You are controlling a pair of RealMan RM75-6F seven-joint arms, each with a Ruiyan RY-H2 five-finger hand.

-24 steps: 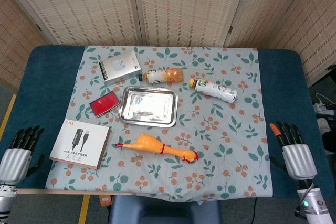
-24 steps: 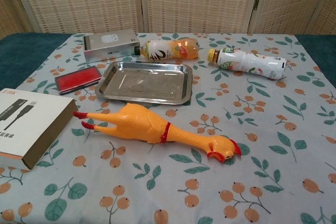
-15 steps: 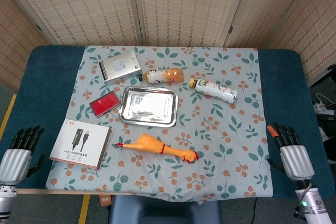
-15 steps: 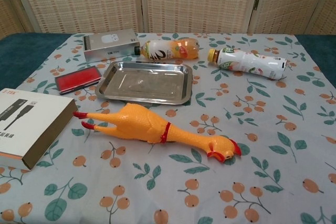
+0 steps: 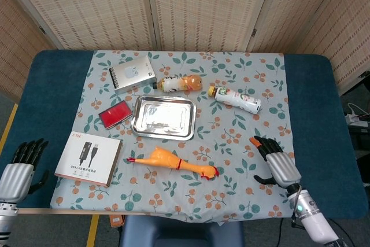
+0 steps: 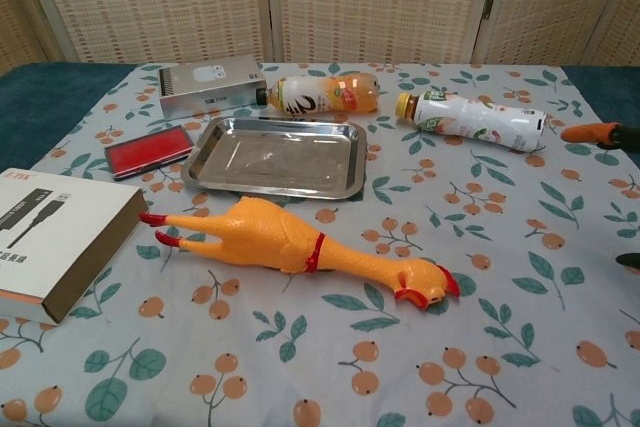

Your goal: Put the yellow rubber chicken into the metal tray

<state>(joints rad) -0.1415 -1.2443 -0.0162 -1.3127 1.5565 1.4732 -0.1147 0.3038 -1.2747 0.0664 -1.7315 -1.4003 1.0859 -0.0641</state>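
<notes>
The yellow rubber chicken (image 5: 173,162) (image 6: 300,245) lies on its side on the floral cloth, red feet to the left, head to the right. Just behind it sits the empty metal tray (image 5: 163,118) (image 6: 272,156). My right hand (image 5: 276,164) hovers over the cloth to the right of the chicken's head, fingers spread and holding nothing; in the chest view only its orange-tipped fingertips (image 6: 590,132) show at the right edge. My left hand (image 5: 20,169) stays over the table's front left corner, fingers apart and empty.
A white box (image 5: 89,159) lies left of the chicken. A red pad (image 5: 116,114) and a silver box (image 5: 133,74) are left of and behind the tray. An orange drink bottle (image 5: 180,83) and a white bottle (image 5: 236,99) lie behind it.
My right hand has swung left and inward from the table's right edge onto the cloth, nearer the chicken's head. The left hand and all objects are unmoved.
</notes>
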